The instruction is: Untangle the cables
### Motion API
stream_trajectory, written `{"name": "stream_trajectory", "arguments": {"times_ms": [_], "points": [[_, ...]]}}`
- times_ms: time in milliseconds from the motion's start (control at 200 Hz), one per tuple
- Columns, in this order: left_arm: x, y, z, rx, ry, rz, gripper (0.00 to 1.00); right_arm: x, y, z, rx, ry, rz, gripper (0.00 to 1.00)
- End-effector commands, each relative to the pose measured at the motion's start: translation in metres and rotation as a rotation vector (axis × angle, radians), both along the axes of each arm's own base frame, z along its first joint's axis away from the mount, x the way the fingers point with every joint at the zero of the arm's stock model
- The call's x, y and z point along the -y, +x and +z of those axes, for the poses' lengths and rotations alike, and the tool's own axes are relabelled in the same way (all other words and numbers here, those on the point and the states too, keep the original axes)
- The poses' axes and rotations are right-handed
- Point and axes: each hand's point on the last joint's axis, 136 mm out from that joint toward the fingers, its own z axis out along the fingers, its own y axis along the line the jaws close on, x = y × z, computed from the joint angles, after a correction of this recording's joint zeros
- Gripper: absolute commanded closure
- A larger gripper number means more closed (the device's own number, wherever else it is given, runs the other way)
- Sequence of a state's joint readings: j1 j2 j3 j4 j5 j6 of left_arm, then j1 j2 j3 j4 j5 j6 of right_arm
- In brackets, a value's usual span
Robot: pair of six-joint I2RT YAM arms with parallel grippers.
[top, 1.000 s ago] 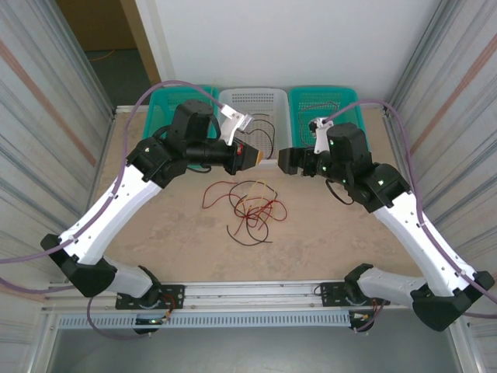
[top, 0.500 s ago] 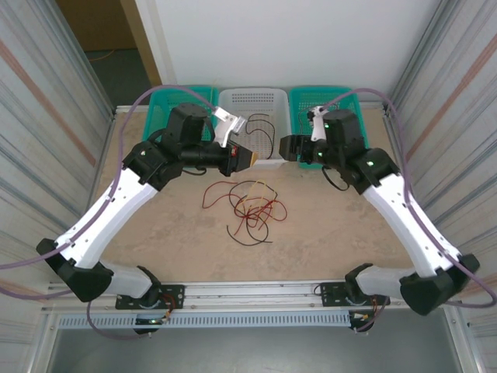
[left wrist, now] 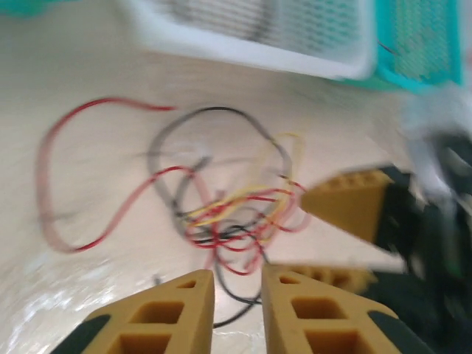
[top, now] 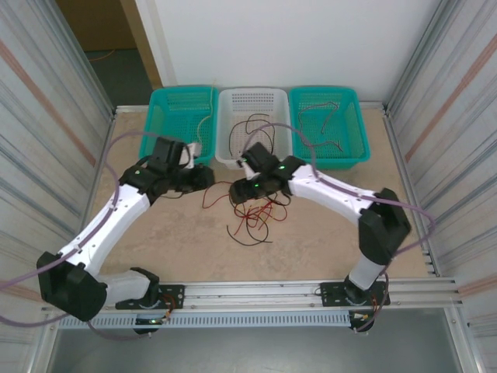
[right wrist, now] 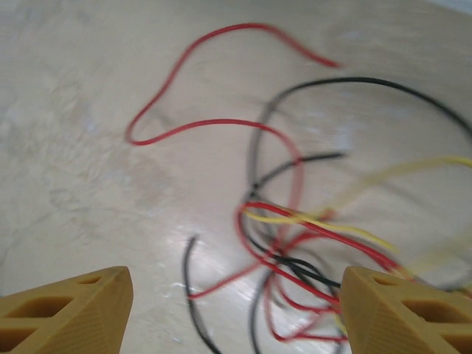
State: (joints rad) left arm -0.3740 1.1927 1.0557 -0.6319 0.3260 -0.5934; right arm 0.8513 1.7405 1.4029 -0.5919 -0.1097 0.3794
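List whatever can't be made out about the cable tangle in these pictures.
1. Top view: the right arm covers the far side of the cables; their crossings are too thin to trace.
2. Left wrist view: motion blur smears the tangle, so which wire lies on top is unclear.
3. Right wrist view: wires run off the right and bottom edges, ends unseen.

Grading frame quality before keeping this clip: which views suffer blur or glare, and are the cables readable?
Top external: sharp except for the motion-blurred arms, evenly lit, the cables legible on the table. Left wrist: heavy motion blur, the white basket smeared, glare on the tabletop lower left. Right wrist: milder blur, a bright sheen under the tangle, wire colours distinguishable.
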Motion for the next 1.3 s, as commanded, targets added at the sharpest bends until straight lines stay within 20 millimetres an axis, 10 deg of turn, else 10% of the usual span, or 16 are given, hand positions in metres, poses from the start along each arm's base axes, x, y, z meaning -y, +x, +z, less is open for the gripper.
{"name": "stream_trajectory", "arguments": {"times_ms": [0, 276, 531, 772, 1293], "points": [[-0.033, -0.004, 0.011, 0.016, -0.068, 0.173, 0.70, -0.025, 0.003, -0.016, 0.045, -0.087, 0.134, 0.26], [-0.051, -0.027, -0.016, -0.051, -0.003, 0.194, 0.59, -0.067, 0.021, -0.061, 0.125, -0.263, 0.286, 0.20], [-0.051, -0.035, -0.039, -0.115, 0.017, 0.174, 0.47, -0.056, 0.039, -0.095, 0.099, -0.368, 0.288, 0.18], [-0.041, -0.035, -0.047, -0.131, 0.026, 0.143, 0.48, -0.052, 0.040, -0.111, 0.033, -0.351, 0.286, 0.37], [-0.023, -0.030, -0.053, -0.120, 0.062, 0.087, 0.61, -0.053, 0.056, -0.045, 0.164, -0.243, 0.200, 0.96]]}}
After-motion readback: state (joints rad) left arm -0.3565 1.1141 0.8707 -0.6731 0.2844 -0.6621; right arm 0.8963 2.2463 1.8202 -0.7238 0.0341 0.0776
